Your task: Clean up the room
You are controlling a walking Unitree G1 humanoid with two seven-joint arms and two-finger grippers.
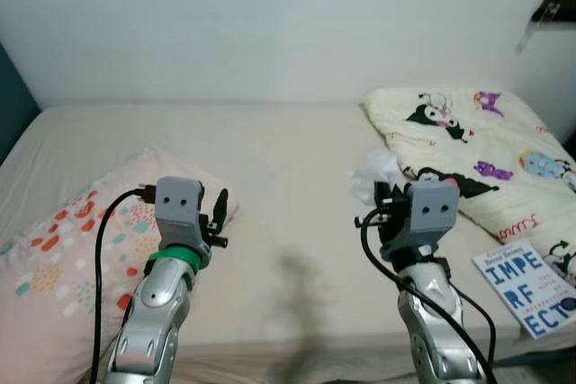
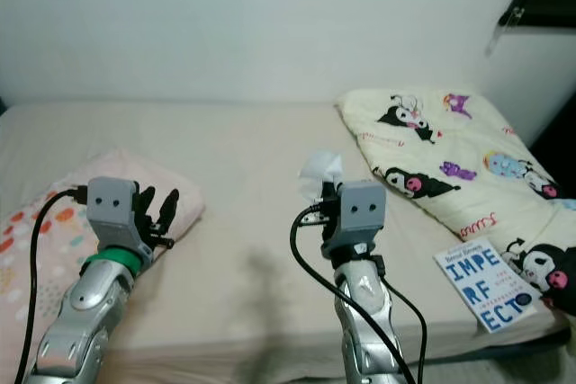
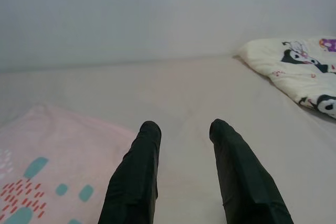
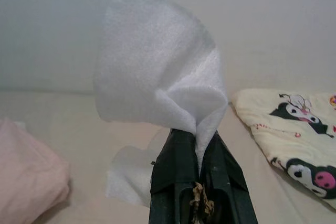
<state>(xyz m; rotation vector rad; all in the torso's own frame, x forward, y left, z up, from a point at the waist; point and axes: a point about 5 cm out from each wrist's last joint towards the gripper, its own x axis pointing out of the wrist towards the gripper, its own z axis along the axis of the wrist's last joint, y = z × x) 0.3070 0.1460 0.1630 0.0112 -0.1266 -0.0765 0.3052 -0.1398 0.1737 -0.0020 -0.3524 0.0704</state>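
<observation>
Above the bed, our right gripper is clamped on a white foam sheet. At nine o'clock, our left gripper hovers with fingers apart.

White foam sheet, pink dotted pillow, cartoon-print cream blanket

white foam sheet, crumpled (upright), pinched

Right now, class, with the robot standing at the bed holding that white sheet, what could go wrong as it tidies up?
1. The right gripper pinches only a small part of the white foam sheet; it may slip free onto the bed.
2. The sheet stands up before the right wrist camera, hiding much of what lies ahead.
3. The book lies at the bed's edge near the right arm; a swing could knock it off.
</observation>
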